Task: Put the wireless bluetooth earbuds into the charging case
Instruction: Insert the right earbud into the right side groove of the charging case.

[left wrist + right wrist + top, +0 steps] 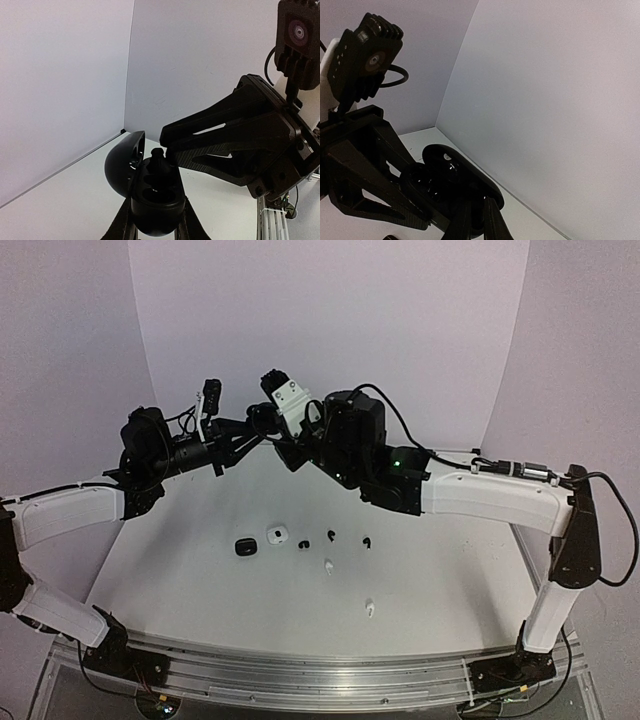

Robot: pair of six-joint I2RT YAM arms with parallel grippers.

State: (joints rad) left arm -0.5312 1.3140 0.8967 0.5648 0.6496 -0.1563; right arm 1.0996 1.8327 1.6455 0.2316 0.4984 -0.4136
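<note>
My left gripper (252, 432) is raised over the back of the table and shut on an open black charging case (157, 200), whose lid (122, 162) stands up on the left. A black earbud (159, 161) sits at the case's far socket. My right gripper (169, 145) comes in from the right, its fingers closed together with the tips at that earbud. In the right wrist view the case (445, 172) lies just beyond my nearly shut fingers (492, 220). On the table lie three black earbuds (303, 545) (331, 535) (367, 541) and two white earbuds (328, 565) (370, 608).
A closed black case (244, 547) and a white case (278, 534) sit on the white table (450, 570) left of the loose earbuds. Pale walls close the back and sides. Both arms meet high above the table's rear.
</note>
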